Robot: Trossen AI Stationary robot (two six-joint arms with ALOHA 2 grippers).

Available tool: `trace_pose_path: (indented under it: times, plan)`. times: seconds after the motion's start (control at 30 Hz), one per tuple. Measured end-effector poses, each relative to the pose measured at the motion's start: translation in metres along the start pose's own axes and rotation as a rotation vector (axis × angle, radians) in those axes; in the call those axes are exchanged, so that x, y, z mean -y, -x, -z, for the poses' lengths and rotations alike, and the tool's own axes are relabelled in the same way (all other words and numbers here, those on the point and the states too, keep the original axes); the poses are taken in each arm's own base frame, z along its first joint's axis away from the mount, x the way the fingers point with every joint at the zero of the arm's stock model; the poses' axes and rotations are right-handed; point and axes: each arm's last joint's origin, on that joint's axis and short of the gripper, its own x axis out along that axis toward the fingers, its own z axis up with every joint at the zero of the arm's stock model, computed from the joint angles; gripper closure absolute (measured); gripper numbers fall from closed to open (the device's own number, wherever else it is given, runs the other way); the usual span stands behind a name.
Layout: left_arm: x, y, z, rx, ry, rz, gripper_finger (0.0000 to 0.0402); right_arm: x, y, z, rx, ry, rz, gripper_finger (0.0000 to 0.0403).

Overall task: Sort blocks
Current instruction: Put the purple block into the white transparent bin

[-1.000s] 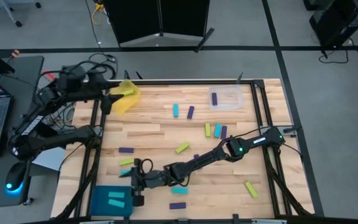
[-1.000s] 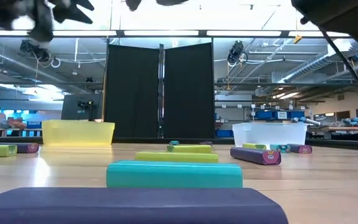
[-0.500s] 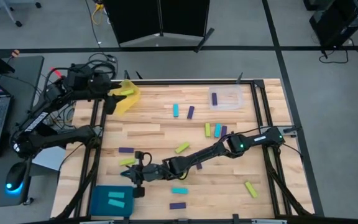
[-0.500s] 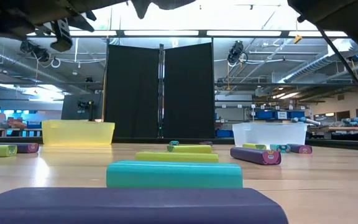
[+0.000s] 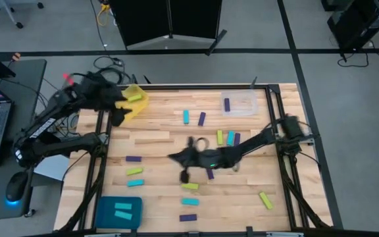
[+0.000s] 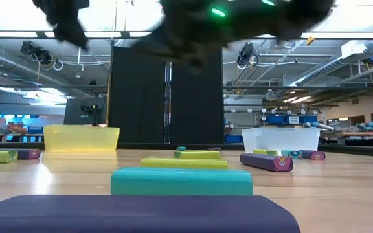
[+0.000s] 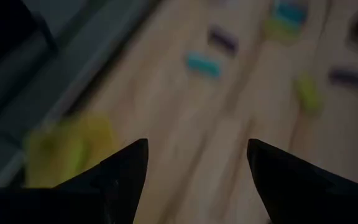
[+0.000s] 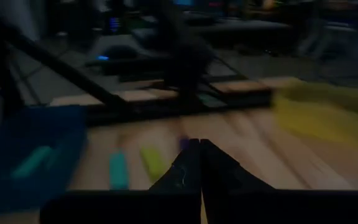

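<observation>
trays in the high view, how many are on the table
3: a yellow tray at the table's upper left corner, a clear tray toward the upper right, and a teal tray at the lower left corner. None looks hidden.

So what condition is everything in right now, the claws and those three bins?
Left gripper: open, empty, over the yellow tray.
Right gripper: shut, holding nothing, above mid-table.
Yellow tray: holds one yellow-green block.
Teal tray: holds two cyan blocks.
Clear tray: holds one purple block.
Loose blocks: lying flat, scattered on the table.
</observation>
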Motion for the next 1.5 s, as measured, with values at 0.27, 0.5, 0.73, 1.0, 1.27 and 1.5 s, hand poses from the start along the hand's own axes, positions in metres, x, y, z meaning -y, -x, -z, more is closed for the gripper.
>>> trace_pose_path:
  times: [0.27, 0.5, 0.73, 1.0, 1.27, 1.5]
  plan:
    - [0.013, -0.065, 0.058, -0.377, -0.075, 0.099, 0.0163, 0.038, 0.113, -0.004, 0.096, 0.003, 0.219, 0.0398]
    - [0.039, -0.074, 0.06, -0.389, -0.218, 0.224, 0.0183, 0.066, 0.18, -0.013, 0.181, -0.014, 0.349, 0.0397]
    - [0.071, -0.081, 0.065, -0.439, -0.393, 0.24, 0.0179, 0.07, 0.209, -0.016, 0.208, 0.021, 0.448, 0.0396]
    - [0.105, -0.103, 0.069, -0.518, -0.468, 0.241, 0.0157, 0.071, 0.227, -0.028, 0.223, 0.044, 0.504, 0.0396]
    - [0.131, -0.126, 0.081, -0.649, -0.543, 0.244, 0.0142, 0.067, 0.233, -0.028, 0.214, 0.056, 0.506, 0.0396]
    - [0.141, -0.134, 0.093, -0.649, -0.567, 0.129, 0.0141, 0.064, 0.235, -0.028, 0.209, 0.055, 0.505, 0.0395]
